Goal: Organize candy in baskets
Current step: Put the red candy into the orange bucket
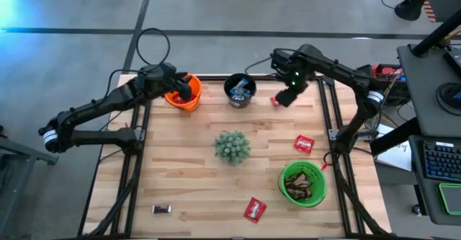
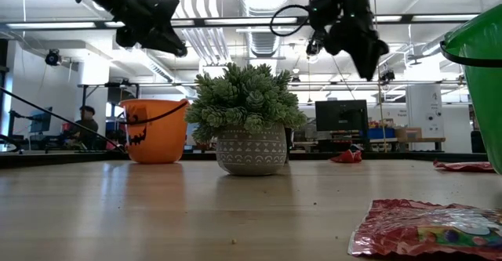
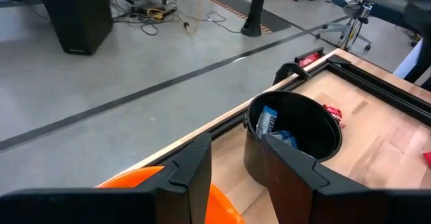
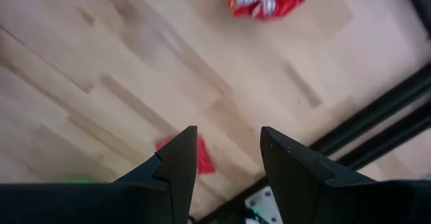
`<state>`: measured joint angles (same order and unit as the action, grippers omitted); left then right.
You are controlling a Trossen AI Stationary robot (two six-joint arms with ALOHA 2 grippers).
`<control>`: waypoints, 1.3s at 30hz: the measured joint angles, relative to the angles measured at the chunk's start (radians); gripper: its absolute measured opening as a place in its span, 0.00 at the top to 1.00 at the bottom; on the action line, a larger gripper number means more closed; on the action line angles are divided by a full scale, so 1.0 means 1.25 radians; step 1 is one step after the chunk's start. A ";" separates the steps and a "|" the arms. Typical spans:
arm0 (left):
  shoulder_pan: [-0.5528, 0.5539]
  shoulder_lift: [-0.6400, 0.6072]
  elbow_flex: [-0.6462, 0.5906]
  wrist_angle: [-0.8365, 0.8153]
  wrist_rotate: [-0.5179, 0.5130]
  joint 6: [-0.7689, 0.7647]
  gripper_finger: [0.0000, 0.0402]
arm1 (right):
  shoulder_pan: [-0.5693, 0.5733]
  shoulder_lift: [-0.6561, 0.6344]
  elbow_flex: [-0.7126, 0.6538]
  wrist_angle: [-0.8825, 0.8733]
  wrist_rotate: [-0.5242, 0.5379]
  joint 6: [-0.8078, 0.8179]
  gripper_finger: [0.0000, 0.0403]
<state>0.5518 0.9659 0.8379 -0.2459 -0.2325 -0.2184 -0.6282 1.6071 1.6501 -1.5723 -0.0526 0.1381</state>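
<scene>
My left gripper (image 1: 186, 89) (image 3: 234, 173) hovers open over the orange bucket (image 1: 181, 99) (image 2: 154, 130) at the table's far left and holds nothing. My right gripper (image 1: 285, 96) (image 4: 227, 158) hangs open above the far edge, just right of the black bucket (image 1: 240, 90) (image 3: 293, 135), which holds blue-and-silver candy (image 3: 271, 124). A small red candy (image 1: 274, 100) (image 4: 196, 155) lies on the wood right below the right fingers. The green bucket (image 1: 302, 184) on the near right holds dark brown candy. More red candy (image 1: 304, 144) (image 1: 254, 209) and one dark brown bar (image 1: 161, 209) lie loose on the table.
A spiky green plant in a patterned pot (image 1: 232, 147) (image 2: 249, 124) stands at the table's middle. Black frame rails (image 1: 325, 103) run along the table's edges. A red wrapper (image 2: 427, 228) lies close to the low camera. People sit in the room beyond (image 2: 85, 124).
</scene>
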 joint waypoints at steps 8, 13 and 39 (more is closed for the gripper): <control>0.000 -0.005 0.000 0.000 0.000 0.000 0.72 | 0.007 -0.091 -0.134 0.000 -0.084 -0.009 0.64; 0.000 -0.005 0.000 0.000 0.000 0.001 0.72 | 0.007 -0.097 -0.161 0.003 -0.084 0.022 0.68; 0.000 -0.005 0.000 0.032 0.008 0.001 0.72 | 0.007 -0.235 -0.538 0.173 -0.157 0.038 0.53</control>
<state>0.5518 0.9592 0.8379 -0.2064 -0.2222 -0.2176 -0.6193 1.3129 0.9782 -1.3563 -0.2494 0.1851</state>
